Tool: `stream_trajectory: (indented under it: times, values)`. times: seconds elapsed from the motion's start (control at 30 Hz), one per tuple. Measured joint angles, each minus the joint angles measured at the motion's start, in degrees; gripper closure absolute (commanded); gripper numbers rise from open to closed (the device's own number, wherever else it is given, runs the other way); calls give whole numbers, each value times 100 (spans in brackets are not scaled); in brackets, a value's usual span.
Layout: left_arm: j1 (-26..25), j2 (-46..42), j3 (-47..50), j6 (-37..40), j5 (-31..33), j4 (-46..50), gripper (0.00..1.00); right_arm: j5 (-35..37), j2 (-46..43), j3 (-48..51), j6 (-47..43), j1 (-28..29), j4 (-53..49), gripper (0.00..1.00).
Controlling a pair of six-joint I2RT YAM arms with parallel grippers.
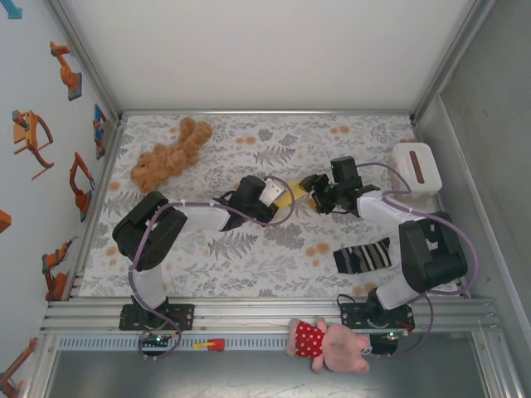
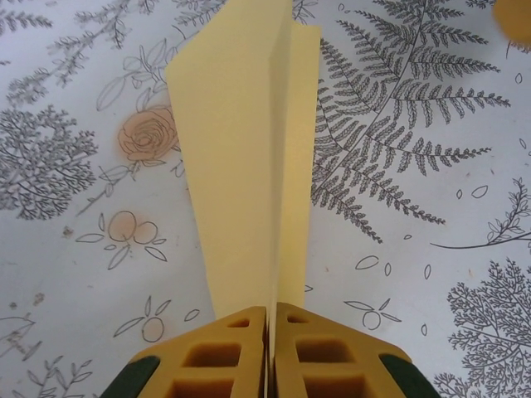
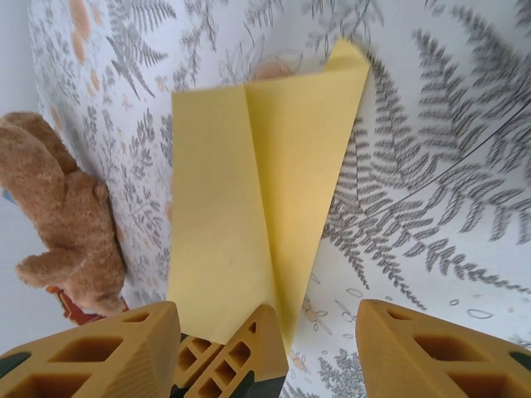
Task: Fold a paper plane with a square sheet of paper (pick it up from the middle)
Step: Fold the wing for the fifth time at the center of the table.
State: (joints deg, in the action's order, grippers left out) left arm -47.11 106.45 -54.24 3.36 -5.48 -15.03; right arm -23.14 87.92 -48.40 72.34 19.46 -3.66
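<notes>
left tool (image 2: 270, 319) clamped together on paper (image 2: 241, 149), folded yellow paper sticking out ahead of its tips above worktop (image 2: 415, 290), right tool (image 3: 267, 308) apart, straddling paper's near end, teddy (image 3: 58, 215) to its left

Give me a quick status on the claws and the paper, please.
Left claw shut on folded paper. Right claw open, facing it. Brown teddy lies apart, not in the way.

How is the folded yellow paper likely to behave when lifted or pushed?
Probably very light, sliding easily: the paper is thin. Likely stiffer along its centre crease, where the left claw pinches it. Its loose corner curls in the right wrist view, so edges may flop.
</notes>
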Motion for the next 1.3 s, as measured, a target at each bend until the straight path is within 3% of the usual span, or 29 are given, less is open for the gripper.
stream_trajectory:
  times: [0.67,1.3]
  values:
    - [79,350,-70,-365,-789,35,90,507,-232,116,-774,-48,-586,44]
    - [149,623,-1010,-389,-1270,1473,92,570,-498,916,-1692,-48,-70,44]
